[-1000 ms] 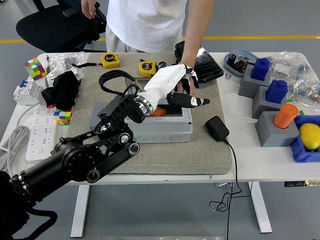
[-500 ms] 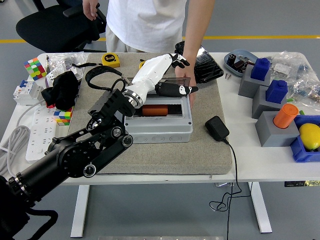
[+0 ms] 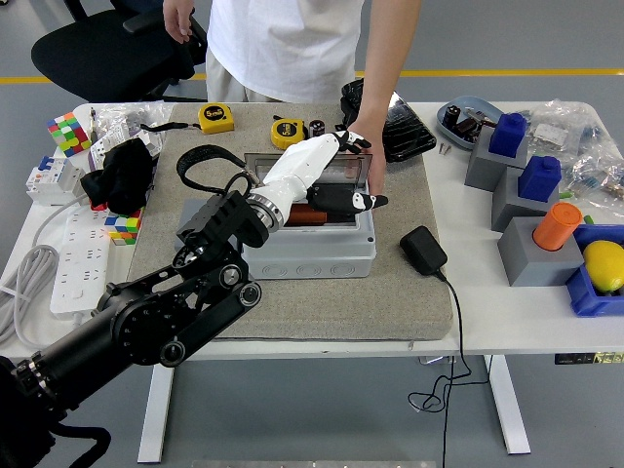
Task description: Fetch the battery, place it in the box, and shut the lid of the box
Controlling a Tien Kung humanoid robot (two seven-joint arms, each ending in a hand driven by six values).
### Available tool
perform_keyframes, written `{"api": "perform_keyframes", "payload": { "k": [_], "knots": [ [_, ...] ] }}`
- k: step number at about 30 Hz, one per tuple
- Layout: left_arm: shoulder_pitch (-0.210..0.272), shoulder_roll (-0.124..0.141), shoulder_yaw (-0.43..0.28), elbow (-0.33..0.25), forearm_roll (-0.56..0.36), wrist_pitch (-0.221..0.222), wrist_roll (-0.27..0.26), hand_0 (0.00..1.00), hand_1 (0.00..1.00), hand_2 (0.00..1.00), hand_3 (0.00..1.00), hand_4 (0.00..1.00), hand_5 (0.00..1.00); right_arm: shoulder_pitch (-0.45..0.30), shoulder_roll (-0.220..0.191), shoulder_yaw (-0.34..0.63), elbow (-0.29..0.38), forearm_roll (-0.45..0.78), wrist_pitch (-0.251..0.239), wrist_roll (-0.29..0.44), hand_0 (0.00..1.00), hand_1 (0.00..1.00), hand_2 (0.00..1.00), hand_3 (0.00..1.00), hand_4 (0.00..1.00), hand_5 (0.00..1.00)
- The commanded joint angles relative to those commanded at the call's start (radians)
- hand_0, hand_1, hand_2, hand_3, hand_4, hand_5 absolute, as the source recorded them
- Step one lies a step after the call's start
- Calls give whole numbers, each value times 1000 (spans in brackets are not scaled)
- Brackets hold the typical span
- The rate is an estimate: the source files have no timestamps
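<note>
1. Since half a second ago, the robot's left hand (image 3: 327,174) has moved a little over the open top of the box (image 3: 310,244), and the person's hand (image 3: 371,156) has shifted slightly along the box's far right corner.
2. Under everything is the white table (image 3: 487,312), with a grey mat (image 3: 390,292) covering its middle.
3. From the lower left, the black left arm (image 3: 166,317) reaches diagonally up across the mat.
4. At the table's far side stands a person in a white shirt (image 3: 283,44), one arm stretched down to the box.
5. On the mat's centre sits the grey box, its clear lid (image 3: 343,168) raised at the back; the person's hand rests on the lid's right end.
6. Above the box, the white left hand has its fingers loosely extended and slightly curled, with nothing in its grasp that I can see; one dark fingertip (image 3: 369,201) points right over the box's right rim.
7. Inside the box lies the orange battery (image 3: 304,214), directly beneath the hand's palm and partly hidden by it; whether they touch cannot be told.
8. Just right of the box, on the mat, lies a black power adapter (image 3: 423,250).
9. Behind the box sit two yellow tape measures (image 3: 216,118).
</note>
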State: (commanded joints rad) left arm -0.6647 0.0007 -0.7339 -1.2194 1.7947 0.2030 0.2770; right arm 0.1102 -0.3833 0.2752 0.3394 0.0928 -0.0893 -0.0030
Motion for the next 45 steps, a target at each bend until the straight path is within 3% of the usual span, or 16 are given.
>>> {"api": "perform_keyframes", "payload": {
  "k": [9,16,27,31,35,39,45],
  "knots": [
    [34,37,12,-83,-12,-38,63,602,676,676,763,969,503,0,-1,0,1,-3,0,0,577,629,664,568,970,492],
    [65,63,25,-114,-43,-61,98,571,660,665,756,964,513,-4,0,2,1,-4,1,1,577,629,664,569,970,492],
    [90,71,15,-152,-65,-62,97,537,638,648,753,951,529,-4,2,10,1,-5,0,8,577,629,664,569,971,491],
    [107,70,-23,-160,-75,-36,57,537,652,660,754,948,525,-3,2,10,1,-5,0,8,577,629,663,568,971,491],
    [145,72,-87,-165,-126,17,-16,537,652,660,754,948,525,-4,2,9,0,-5,1,7,577,629,663,568,971,491],
    [198,77,-178,-167,-195,61,-90,554,668,678,751,943,518,-5,2,8,0,-4,2,6,577,629,664,569,971,491],
    [276,88,-318,-164,-257,86,-134,505,652,662,728,945,510,-4,2,5,-2,0,3,4,577,629,664,568,972,490]
  ]
}}
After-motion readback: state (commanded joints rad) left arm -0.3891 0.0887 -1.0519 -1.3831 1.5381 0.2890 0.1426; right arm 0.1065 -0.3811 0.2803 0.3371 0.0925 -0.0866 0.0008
